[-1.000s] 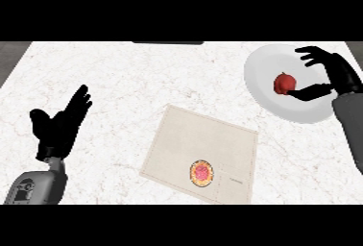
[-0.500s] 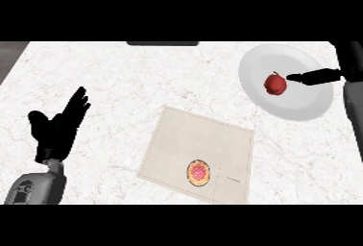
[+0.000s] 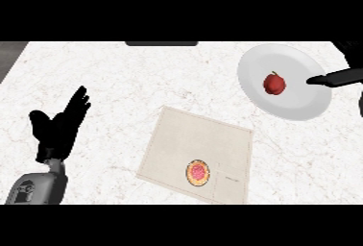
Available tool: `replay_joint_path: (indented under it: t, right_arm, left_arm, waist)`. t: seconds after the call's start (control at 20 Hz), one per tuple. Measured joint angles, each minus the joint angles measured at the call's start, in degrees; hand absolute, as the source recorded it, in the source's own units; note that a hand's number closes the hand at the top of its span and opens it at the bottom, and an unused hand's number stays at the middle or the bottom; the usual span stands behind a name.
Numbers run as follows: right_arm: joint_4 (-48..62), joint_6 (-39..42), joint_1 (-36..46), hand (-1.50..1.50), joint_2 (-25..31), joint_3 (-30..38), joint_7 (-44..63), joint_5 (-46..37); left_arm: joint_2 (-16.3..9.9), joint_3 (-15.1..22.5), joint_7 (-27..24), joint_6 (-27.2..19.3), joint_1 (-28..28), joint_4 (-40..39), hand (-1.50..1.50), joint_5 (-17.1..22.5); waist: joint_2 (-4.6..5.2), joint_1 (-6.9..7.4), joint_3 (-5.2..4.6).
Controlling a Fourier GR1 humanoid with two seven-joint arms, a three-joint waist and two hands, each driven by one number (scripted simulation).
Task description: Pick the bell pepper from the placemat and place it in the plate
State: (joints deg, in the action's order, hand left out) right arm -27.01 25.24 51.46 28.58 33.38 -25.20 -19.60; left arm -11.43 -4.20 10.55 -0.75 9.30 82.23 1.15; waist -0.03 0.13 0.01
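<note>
A small red bell pepper (image 3: 274, 83) lies on the white plate (image 3: 294, 106) at the upper right of the counter. My right hand (image 3: 339, 77) shows at the right edge with straight fingers pointing left over the plate's rim, a short gap away from the pepper. The beige placemat (image 3: 199, 149) lies in the middle of the counter, bare except for a round red and orange print (image 3: 199, 172) near its front edge. At the left, my left hand (image 3: 60, 126) rests open with its fingers up.
The counter top (image 3: 142, 81) is white marble. A dark object (image 3: 162, 43) sits at its far edge, top centre. The counter's left corner (image 3: 13, 53) meets a grey surface.
My right hand has let go of the pepper and drawn back to the right, leaving it on the plate. The view has shifted a little. The left hand has stayed put.
</note>
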Motion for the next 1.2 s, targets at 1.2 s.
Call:
replay_joint_path:
  t: [1.2]
  right_arm:
    - [12.7, 1.1, -4.2, -1.50, 14.2, -2.2, -12.1, 0.6]
  left_arm:
    - [0.0, -0.8, -0.3, 2.2, 1.8, -1.0, 0.00, -0.1]
  waist:
    - [0.92, 1.96, 0.18]
